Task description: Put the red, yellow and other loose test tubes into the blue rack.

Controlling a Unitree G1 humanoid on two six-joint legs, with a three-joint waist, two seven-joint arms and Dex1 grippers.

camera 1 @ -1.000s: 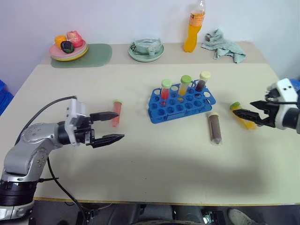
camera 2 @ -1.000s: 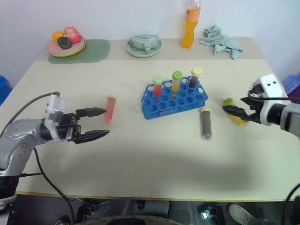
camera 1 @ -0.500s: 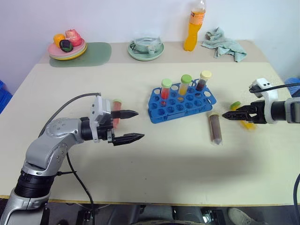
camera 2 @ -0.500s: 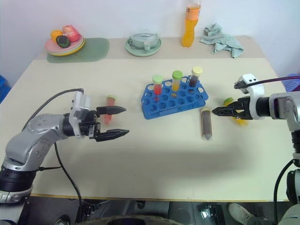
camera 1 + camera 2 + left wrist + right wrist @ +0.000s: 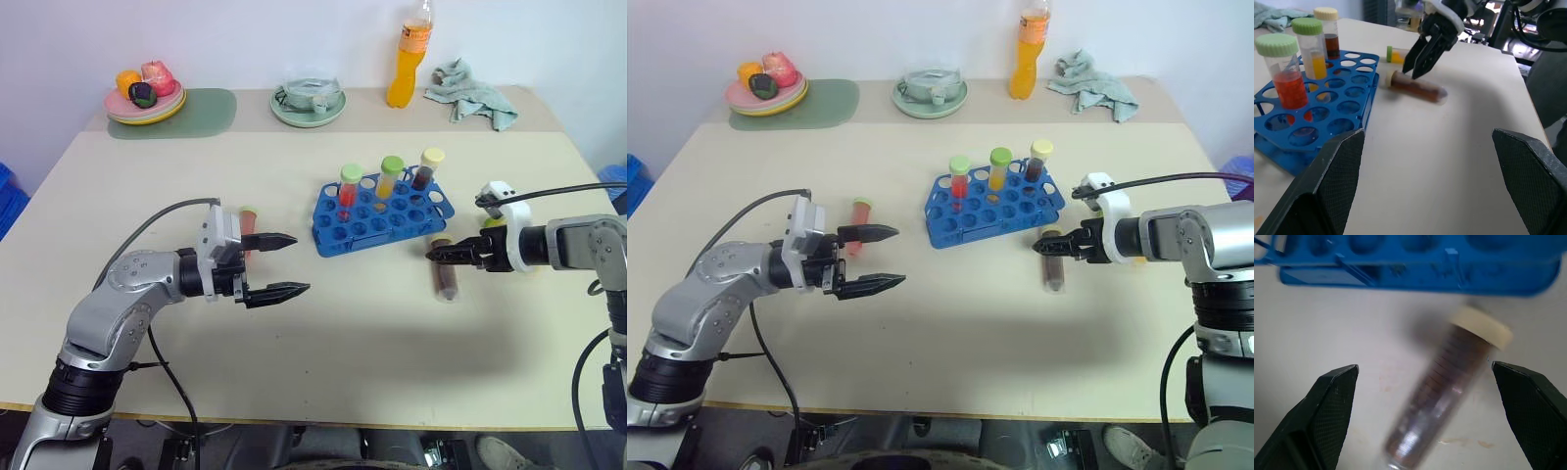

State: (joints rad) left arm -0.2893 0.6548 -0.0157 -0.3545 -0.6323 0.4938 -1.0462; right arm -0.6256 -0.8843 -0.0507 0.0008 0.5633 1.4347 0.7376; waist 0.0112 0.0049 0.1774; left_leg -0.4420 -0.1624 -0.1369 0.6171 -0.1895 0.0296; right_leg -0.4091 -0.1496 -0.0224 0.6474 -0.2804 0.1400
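The right gripper [image 5: 1046, 245], jaws wide, hangs over the brown tube [image 5: 1052, 266] lying right of centre, just beside the rack [image 5: 991, 208]. Closing off-centre could roll it (it lies loose).

The left gripper [image 5: 880, 258], also wide and empty, is at centre-left near the red tube [image 5: 858, 221].

Three tubes stand racked; three lie loose, the yellow one [image 5: 1395, 54] included.

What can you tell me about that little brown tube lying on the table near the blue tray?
The brown tube is a small clear plastic tube filled with dark brown liquid, closed by a cream cap that points toward the blue rack. It lies flat on the table, just outside the rack, not in a hole. The right gripper hangs open over its capped end; nothing grips it.
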